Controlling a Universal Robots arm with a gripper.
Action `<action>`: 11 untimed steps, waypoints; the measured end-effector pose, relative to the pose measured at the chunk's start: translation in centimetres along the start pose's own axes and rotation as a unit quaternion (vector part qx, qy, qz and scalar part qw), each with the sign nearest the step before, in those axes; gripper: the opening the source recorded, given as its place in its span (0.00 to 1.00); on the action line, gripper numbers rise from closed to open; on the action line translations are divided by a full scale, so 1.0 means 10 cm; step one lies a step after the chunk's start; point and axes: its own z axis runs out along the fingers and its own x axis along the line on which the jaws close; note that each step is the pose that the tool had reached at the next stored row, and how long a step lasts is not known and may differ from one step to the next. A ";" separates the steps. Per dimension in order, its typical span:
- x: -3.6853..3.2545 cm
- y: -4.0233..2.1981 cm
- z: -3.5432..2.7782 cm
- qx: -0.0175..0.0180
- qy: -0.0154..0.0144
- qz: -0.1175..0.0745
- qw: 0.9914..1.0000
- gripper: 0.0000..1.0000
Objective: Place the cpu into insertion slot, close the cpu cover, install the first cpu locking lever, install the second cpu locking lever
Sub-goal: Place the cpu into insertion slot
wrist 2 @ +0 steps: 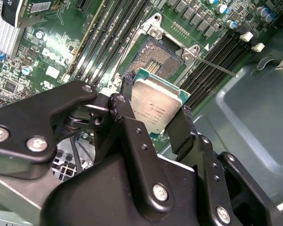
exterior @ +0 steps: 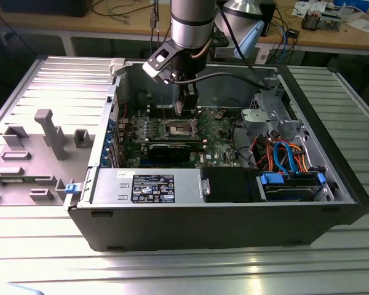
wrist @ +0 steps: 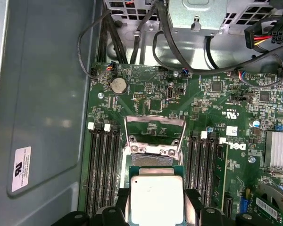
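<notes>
My gripper is shut on the cpu, a small square chip with a dull silver top on a green carrier edge. Black fingers clamp two opposite sides of it. The chip hangs tilted just above the green motherboard, close beside the insertion slot, whose dark pin field lies bare inside a silvery rim. The cpu cover is a silvery frame swung open beyond the slot. A thin locking lever sticks out over the board. In the exterior view the gripper reaches down into the open computer case.
Long black memory slots flank the socket on both sides. Cables and a metal drive cage lie to the right of the board in the exterior view. A power supply lines the case front. A grey fixture tray sits at the exterior view's left.
</notes>
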 end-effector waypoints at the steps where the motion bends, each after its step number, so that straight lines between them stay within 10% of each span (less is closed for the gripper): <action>1: 0.000 0.000 0.000 0.000 0.000 0.000 1.000 0.54; 11: 0.000 -0.004 0.030 -0.001 0.000 0.009 1.000 0.54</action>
